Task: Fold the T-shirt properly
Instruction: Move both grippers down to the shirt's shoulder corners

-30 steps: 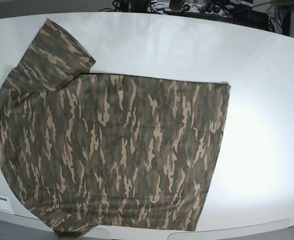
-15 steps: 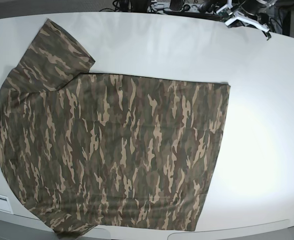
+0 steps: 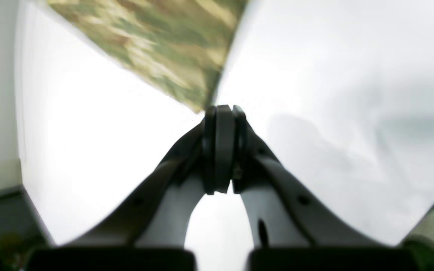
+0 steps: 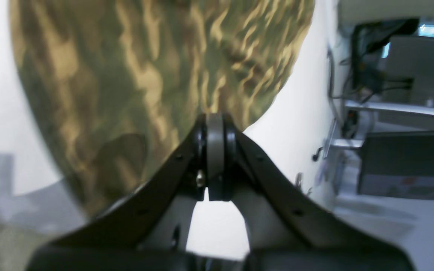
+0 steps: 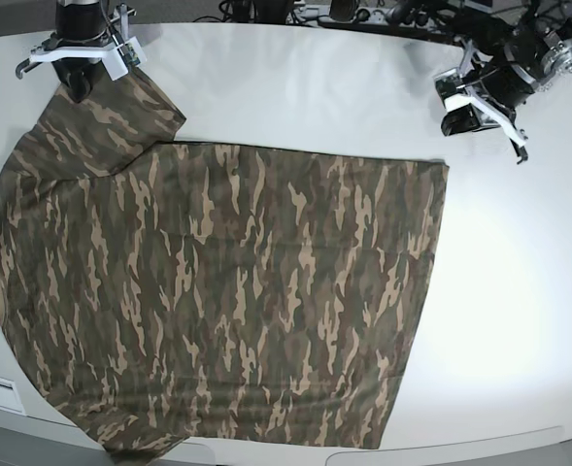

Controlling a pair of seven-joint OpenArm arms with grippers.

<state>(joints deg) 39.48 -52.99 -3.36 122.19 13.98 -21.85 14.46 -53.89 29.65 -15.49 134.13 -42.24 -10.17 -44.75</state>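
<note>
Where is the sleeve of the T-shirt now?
In the base view the sleeve lies flat on the white table at the upper left, sticking out from the T-shirt, directly under the right end effector.

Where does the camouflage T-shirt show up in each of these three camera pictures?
Base view: the T-shirt fills the left and middle of the white table.
Left wrist view: only a blurred corner, top centre, just beyond the left tool.
Right wrist view: it fills the upper left, behind the right tool.
Shared landmark: the white table.
</note>
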